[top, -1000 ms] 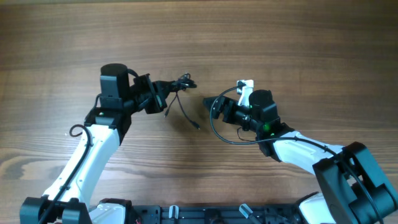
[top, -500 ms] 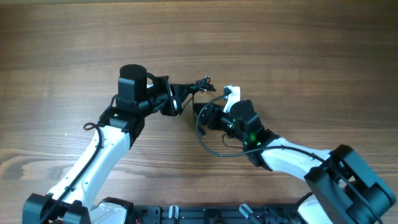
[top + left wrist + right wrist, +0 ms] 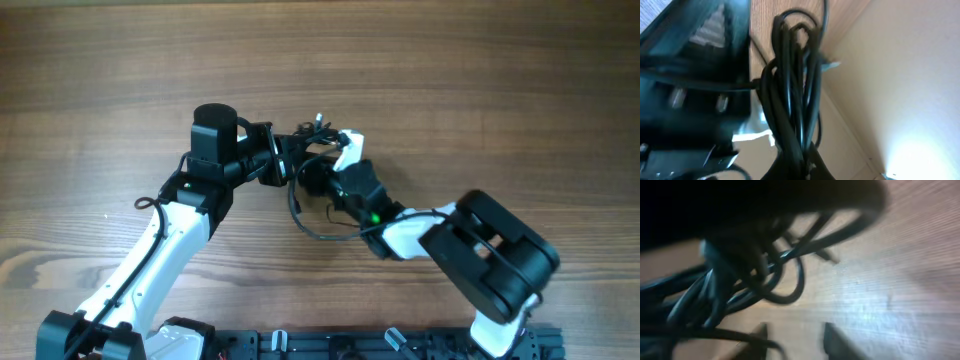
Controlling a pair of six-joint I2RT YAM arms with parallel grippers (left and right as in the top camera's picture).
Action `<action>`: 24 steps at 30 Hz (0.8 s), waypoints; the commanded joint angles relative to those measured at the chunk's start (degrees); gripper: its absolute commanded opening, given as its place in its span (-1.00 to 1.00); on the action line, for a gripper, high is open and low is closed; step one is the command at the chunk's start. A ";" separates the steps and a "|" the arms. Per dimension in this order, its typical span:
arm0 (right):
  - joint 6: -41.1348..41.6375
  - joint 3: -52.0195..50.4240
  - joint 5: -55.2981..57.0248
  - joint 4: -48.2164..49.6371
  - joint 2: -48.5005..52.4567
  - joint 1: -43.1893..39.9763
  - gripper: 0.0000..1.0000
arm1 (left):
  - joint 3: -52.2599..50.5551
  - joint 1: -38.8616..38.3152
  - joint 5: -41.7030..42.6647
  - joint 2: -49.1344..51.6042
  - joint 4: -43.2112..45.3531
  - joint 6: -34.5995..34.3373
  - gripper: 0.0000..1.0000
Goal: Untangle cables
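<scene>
Left gripper (image 3: 285, 158) pinched shut on the bundled cables (image 3: 312, 133), midway between tabletop (image 3: 480, 70) side edges, right gripper (image 3: 312, 178) just beside the bundle, its jaw state unclear through blur

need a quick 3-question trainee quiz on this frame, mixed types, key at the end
1. True or false: the left fingers are shut on the cables.
2. The right fingers are: A) close beside the cables, B) far off at the top edge of the overhead view, C) parked back at the arm's base.
3. Fill in: the table has a ___ surface.
Key: 1 true; 2 A; 3 wood.
</scene>
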 commanded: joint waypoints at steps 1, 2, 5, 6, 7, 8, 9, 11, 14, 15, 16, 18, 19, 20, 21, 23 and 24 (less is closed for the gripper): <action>-0.24 2.56 -3.17 -0.76 2.14 0.42 -0.91 | 0.98 0.42 1.03 -0.76 0.42 -9.03 -0.92; -0.63 2.14 -5.42 -2.82 2.08 0.35 -0.91 | 0.98 2.69 1.01 -0.76 0.44 -9.01 -0.92; -1.49 -0.33 -11.15 -5.60 1.31 0.02 -0.91 | 0.98 8.48 1.03 -0.76 0.44 -7.45 -0.92; -2.43 -1.79 -12.28 -5.66 0.42 -0.26 -0.91 | 0.98 10.29 1.03 -0.76 0.46 -5.81 -0.92; -2.51 -3.67 -12.83 -6.03 -1.09 -0.87 -0.91 | 0.98 12.90 1.07 -0.76 0.42 -3.39 -0.92; -2.54 -5.29 -12.87 -6.60 -2.82 -1.60 -0.91 | 0.98 15.23 1.03 -0.76 0.42 -0.83 -0.92; -2.58 -6.56 -12.81 -7.21 -4.48 -2.14 -0.91 | 0.98 16.63 1.03 -0.76 0.44 0.92 -0.92; -3.87 -9.03 -12.57 -8.59 -8.07 -2.93 -0.91 | 0.98 19.26 1.03 -0.76 0.46 5.22 -0.92; -4.26 -11.47 -10.21 -15.78 -14.01 -4.22 -0.91 | 0.98 21.27 1.05 -0.76 0.44 12.44 -0.92; -5.44 -11.91 -10.21 -18.67 -16.00 -4.72 -0.91 | 0.98 21.31 1.09 -0.76 0.44 15.87 -0.92; -6.32 -12.11 -10.23 -21.03 -17.51 -5.11 -0.83 | 0.98 21.24 1.51 -0.76 0.44 18.67 -0.92; -7.78 -12.09 -10.19 -26.36 -20.26 -6.08 -0.13 | 0.98 21.09 2.93 -0.76 0.44 23.56 -0.92; -8.26 -12.09 -10.21 -29.35 -21.94 -7.02 0.68 | 0.98 21.05 4.37 -0.76 0.63 27.96 -0.92; -8.28 -12.09 -10.21 -30.99 -23.02 -7.74 1.00 | 0.98 21.05 5.49 -0.76 1.07 31.32 -0.92; -8.26 -12.09 -10.25 -33.03 -24.68 -9.01 0.99 | 0.98 21.05 7.23 -0.76 1.29 36.48 -0.92; -8.22 -12.09 -10.49 -35.06 -27.52 -11.21 0.98 | 0.98 21.05 10.40 -0.76 1.18 43.80 -0.92; -8.09 -12.09 -10.40 -35.41 -29.05 -12.50 0.99 | 0.98 21.05 12.00 -0.76 0.61 47.10 -0.92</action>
